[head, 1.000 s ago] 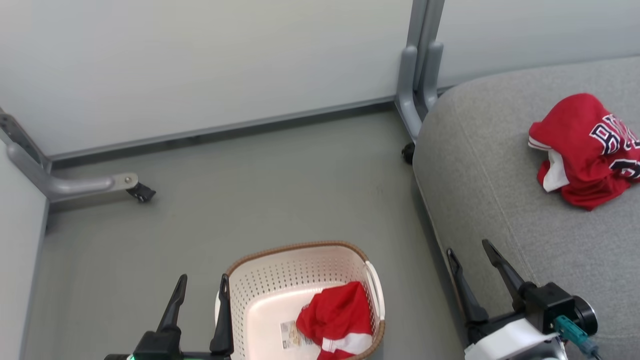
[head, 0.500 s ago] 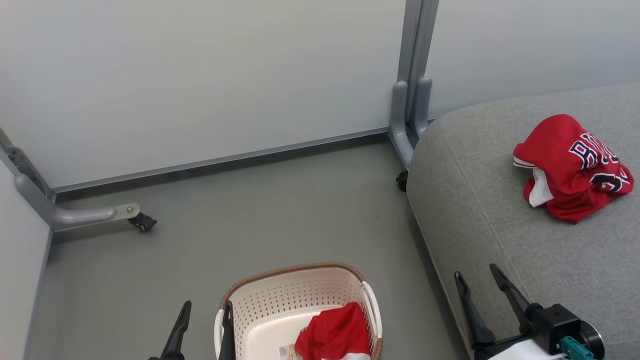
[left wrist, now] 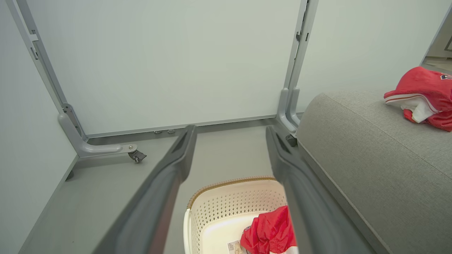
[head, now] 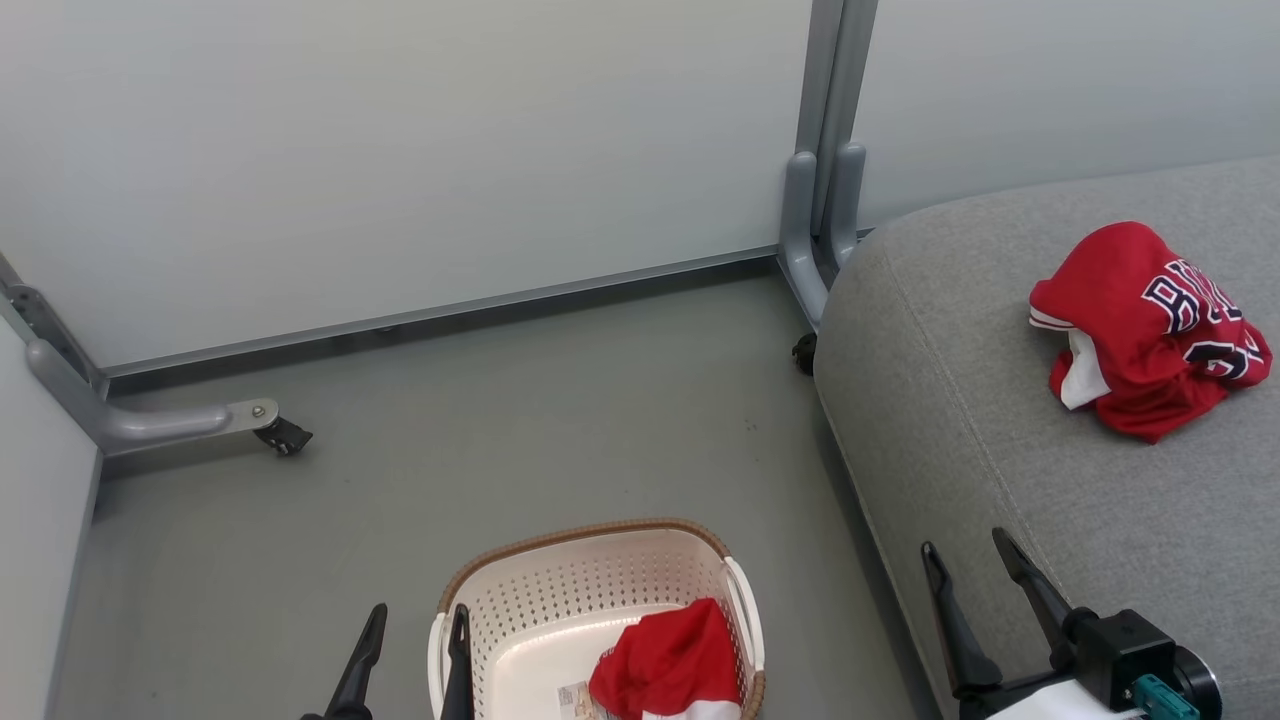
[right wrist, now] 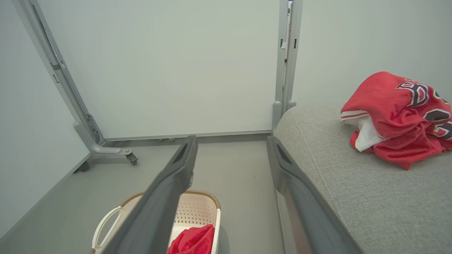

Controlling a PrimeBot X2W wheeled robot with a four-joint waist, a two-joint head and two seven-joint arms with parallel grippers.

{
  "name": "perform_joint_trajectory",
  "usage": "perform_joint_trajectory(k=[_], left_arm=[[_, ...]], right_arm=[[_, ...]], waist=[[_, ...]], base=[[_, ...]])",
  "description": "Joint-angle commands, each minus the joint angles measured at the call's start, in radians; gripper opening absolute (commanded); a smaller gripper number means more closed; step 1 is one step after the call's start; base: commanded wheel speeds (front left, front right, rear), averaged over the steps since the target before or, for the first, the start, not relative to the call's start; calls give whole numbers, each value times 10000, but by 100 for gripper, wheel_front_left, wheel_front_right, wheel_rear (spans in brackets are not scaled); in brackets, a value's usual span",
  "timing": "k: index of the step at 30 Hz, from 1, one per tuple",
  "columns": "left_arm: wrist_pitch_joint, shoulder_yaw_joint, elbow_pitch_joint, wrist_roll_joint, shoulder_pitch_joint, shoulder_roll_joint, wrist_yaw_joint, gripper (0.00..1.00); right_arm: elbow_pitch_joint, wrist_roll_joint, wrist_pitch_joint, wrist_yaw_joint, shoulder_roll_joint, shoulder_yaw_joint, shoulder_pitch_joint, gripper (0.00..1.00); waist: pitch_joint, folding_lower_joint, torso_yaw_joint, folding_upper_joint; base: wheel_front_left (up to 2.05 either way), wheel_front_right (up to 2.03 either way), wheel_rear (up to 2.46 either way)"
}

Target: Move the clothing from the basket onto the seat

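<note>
Shifted: camera aim only, goods unmoved; jersey [head: 1145, 330] on seat [head: 1000, 420], red garment [head: 665, 660] waiting in basket [head: 580, 580], left end effector [head: 418, 612] and right end effector [head: 962, 540] both wide and empty, task seemingly half done.

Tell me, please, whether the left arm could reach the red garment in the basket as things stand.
Probably yes: the left gripper is open by the basket, which is uncovered, and nothing lies over the red garment inside.

Red jersey [head: 1120, 300]: partial lettering "BU", rest hidden.
</note>
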Motion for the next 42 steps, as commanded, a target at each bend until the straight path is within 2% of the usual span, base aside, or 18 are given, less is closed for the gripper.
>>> perform_joint_trajectory(k=[1, 8, 13, 20, 28, 32, 38, 42], left_arm=[[9, 23, 29, -7, -83, 0, -39, 100], [9, -42, 70, -20, 47, -1, -76, 100], [9, -227, 32, -19, -232, 2, -155, 100], [9, -388, 260, -82, -1581, 4, -566, 100], [7, -1217, 1712, 296, -4037, 5, -1204, 100], [9, -2147, 3015, 172, -5499, 72, -1299, 100], [39, -4506, 5666, -719, -7989, 339, -1300, 100], [517, -6293, 7423, -1529, -9691, 301, -1301, 100]], right_arm=[[-10, 0, -23, -14, -25, -40, 189, 100], [17, -113, -23, -14, -24, -46, 256, 100], [-125, -211, -23, -14, -25, -126, 76, 100], [-585, -326, -23, -14, -236, -302, -899, 100], [-1107, -475, -23, -14, -300, -585, -2285, 100], [-1371, -545, -23, -14, -441, -594, -2856, 100], [-1936, -670, -23, -14, -554, -1087, -3479, 100], [-2371, -768, -23, -14, -654, -1481, -3748, 100]], waist=[[-12, 1, 2, 0], [79, 1, -21, 0], [659, 1, -5, 0], [3120, 1, 144, 0], [5634, 1, 138, 0], [6648, 1, 36, 0], [8024, 1, -158, 0], [8954, 1, -246, 0]], base=[[0, 0, 0], [0, 0, 0], [0, 0, 0], [0, 0, 0], [0, 0, 0], [0, 0, 0], [0, 0, 0], [0, 0, 0]])
